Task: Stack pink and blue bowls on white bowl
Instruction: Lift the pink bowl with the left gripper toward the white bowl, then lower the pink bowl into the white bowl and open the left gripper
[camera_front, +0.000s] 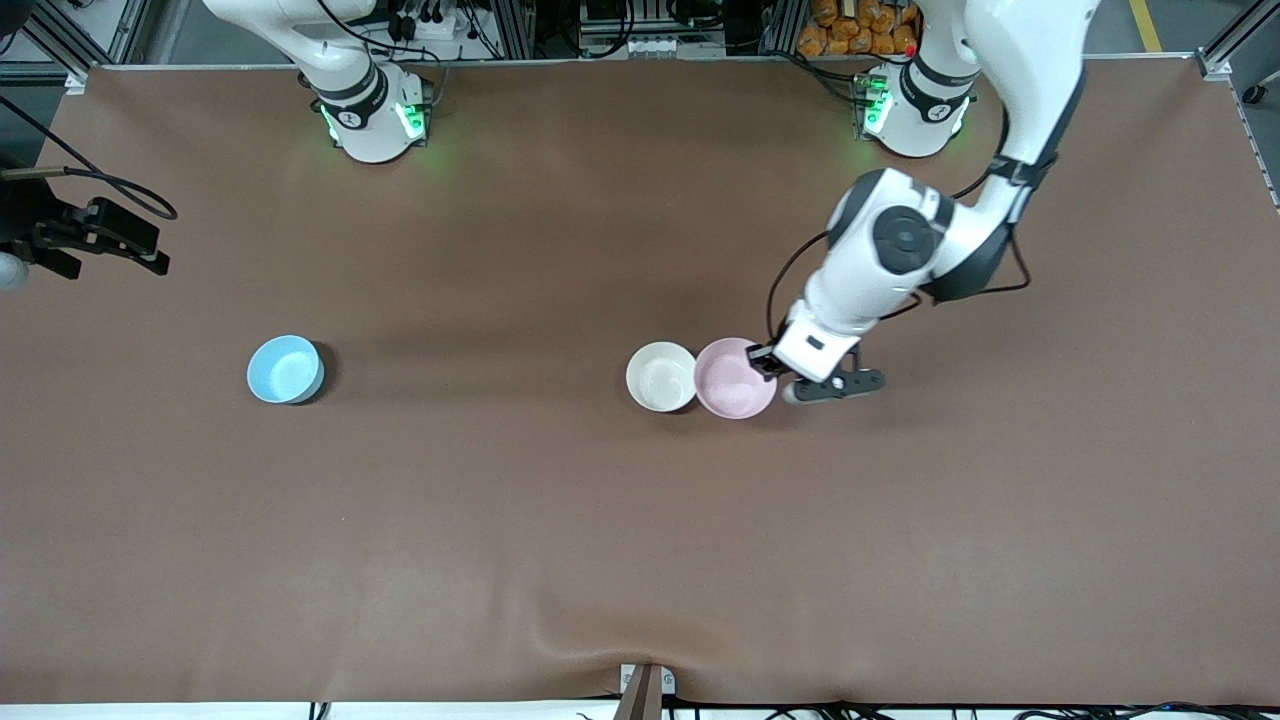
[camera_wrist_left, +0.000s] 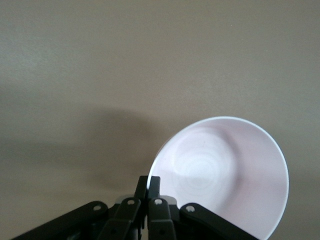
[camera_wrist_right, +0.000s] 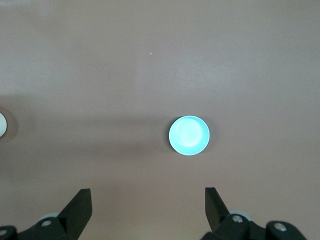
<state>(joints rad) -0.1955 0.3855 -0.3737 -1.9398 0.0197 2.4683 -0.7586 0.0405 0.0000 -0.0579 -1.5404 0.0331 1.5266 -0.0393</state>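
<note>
Pink bowl (camera_front: 735, 378) hangs in the air, well above the height of the white bowl's rim, toward the left arm's end of the bench (camera_front: 640, 550). Left pincer (camera_wrist_left: 148, 186) is clamped shut on the pink bowl's rim; in the left wrist view the bowl hangs tilted from that one-sided grip. Its base is clear of the bench.

Step in hand, by my judgement: carry the pink bowl onto the white one. Keep the lower edge clear of the white rim, centre it over the white bowl, level it as it settles, then release. A rim pinch lets the bowl swing, so a slow transfer is advisable; a dragged edge could push the white bowl away.

Blue bowl (camera_front: 285, 369) stands well apart, toward the right arm's end. Right pincer (camera_wrist_right: 148, 210) hangs high over it, jaws wide, holding nothing; that arm waits. Nothing lies between the bowls.
</note>
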